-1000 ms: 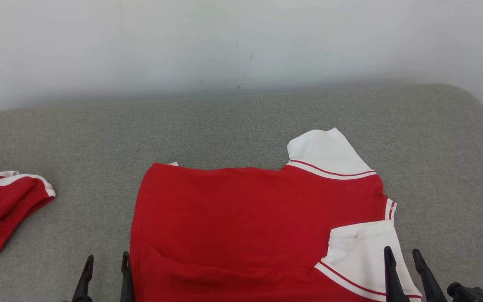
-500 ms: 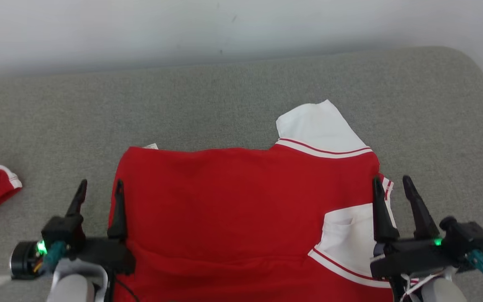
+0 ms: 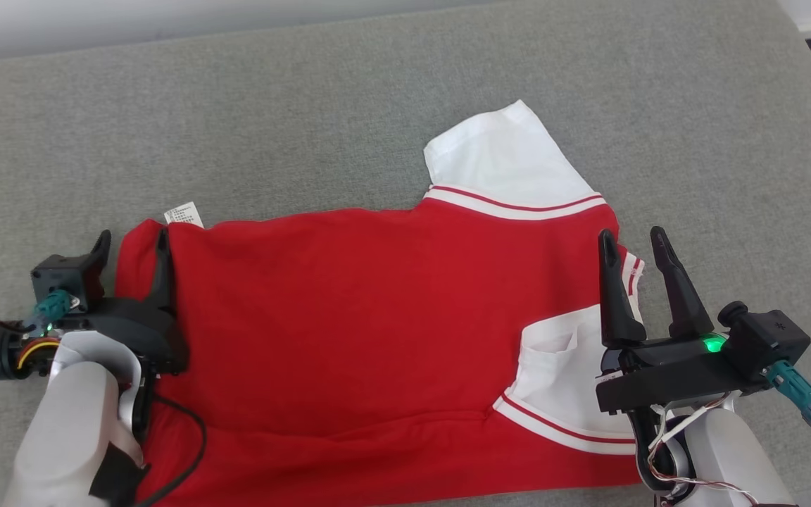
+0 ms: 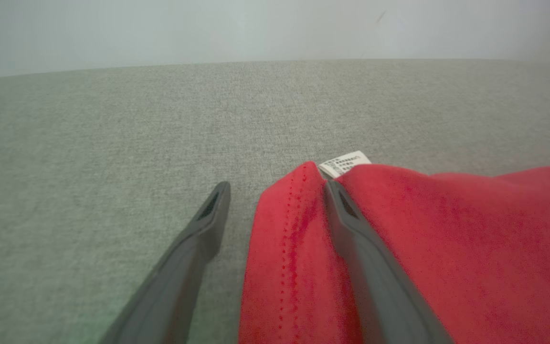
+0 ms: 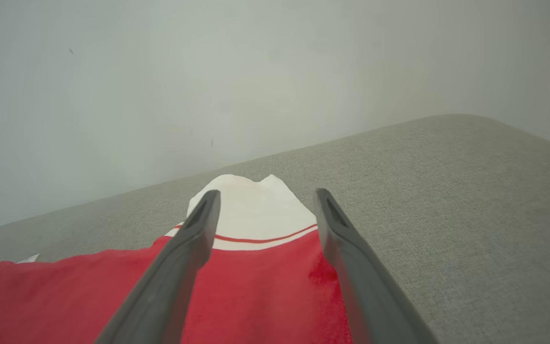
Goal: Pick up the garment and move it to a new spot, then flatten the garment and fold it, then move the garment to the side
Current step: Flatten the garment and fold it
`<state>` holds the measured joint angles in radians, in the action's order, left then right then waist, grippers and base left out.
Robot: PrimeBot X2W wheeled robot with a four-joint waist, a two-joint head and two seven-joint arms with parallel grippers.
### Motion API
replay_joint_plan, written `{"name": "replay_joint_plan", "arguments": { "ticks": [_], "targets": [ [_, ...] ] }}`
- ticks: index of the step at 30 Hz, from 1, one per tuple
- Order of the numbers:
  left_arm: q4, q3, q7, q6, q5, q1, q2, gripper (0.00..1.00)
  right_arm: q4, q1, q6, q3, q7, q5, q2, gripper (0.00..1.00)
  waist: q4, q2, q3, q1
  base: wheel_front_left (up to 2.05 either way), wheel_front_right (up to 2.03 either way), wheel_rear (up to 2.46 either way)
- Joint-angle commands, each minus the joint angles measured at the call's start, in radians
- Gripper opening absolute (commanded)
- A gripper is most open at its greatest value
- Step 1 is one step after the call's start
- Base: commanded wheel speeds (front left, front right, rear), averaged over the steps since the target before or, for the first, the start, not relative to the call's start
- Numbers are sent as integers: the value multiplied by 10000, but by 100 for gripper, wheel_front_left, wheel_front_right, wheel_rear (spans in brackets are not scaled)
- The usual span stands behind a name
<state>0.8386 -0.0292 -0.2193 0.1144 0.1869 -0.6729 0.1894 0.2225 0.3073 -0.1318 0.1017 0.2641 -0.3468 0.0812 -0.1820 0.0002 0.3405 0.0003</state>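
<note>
1. Pincers first: the left pincer (image 3: 133,236) stands spread astride the left edge of the garment (image 3: 349,303). The right pincer (image 3: 632,234) is spread over its right edge. Neither pinches cloth.
2. The garment lies fairly flat, mid grey padded surface (image 3: 307,105). Folding looks next: sink both low, catch every layer, close together.
3. Farther off, the white sleeve (image 3: 497,158) and care label (image 3: 184,213) stick out; keep them inside the fold.
</note>
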Motion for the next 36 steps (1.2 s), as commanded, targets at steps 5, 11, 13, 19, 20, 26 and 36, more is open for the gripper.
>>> {"name": "replay_joint_plan", "arguments": {
  "ticks": [5,11,13,19,20,26,36],
  "targets": [
    [1094,-93,-135,-36,177,-391,-100,100,69,50,22,-73,13,44,-54,100,-260,-2,328,-3,0,0,0],
    [1766,-203,-350,49,283,-573,-310,0,140,186,22,-86,13,179,151,100,-104,-2,108,-3,0,0,0],
    [1764,-207,-395,59,282,-603,-351,0,181,312,22,22,13,234,292,100,2,-2,-3,-3,0,0,0],
    [134,-53,-445,57,299,-359,-503,0,1641,1430,22,392,-403,-241,944,100,424,-2,-140,-3,0,0,0],
    [-296,-24,-448,51,262,-216,-567,0,1948,1826,22,400,-559,-387,1096,100,524,-2,-106,-3,0,0,0],
    [-2469,-313,-451,47,-29,535,-1019,0,4339,4331,22,490,-1725,-903,1836,100,1315,-2,382,-3,0,0,0],
    [-3444,-1131,-453,69,-67,349,-1336,0,7854,7254,22,906,-2424,-720,2047,100,2289,-2,1291,-3,0,0,0]
  ]
}}
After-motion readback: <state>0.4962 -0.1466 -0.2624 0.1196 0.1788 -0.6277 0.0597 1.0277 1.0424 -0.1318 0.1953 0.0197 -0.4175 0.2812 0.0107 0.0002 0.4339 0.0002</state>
